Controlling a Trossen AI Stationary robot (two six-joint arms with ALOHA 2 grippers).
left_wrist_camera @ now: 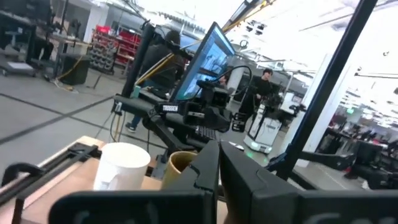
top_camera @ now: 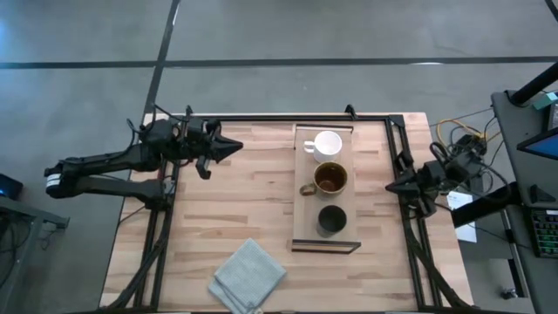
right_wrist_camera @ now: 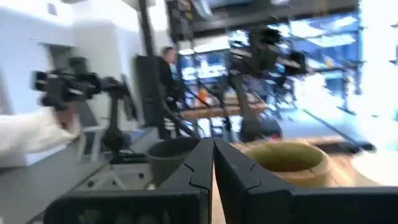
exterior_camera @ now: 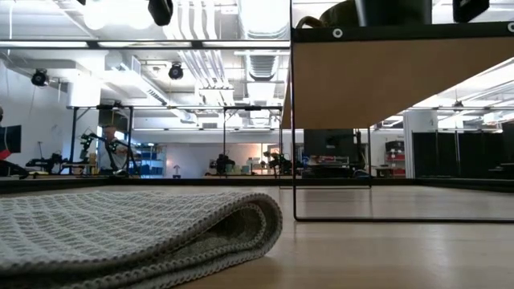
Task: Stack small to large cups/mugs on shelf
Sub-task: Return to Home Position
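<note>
Three cups (top_camera: 330, 178) on shelf (top_camera: 302, 218) | left tool (top_camera: 234, 148) closed | right tool (top_camera: 390, 186) closed

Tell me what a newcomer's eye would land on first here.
Three cups stand in a row on the wooden shelf: white mug, brown mug, dark cup. A folded grey cloth lies on the table near the shelf's dark-cup end. The left gripper and right gripper, both shut, sit at opposite sides of the shelf, apart from it.
</note>
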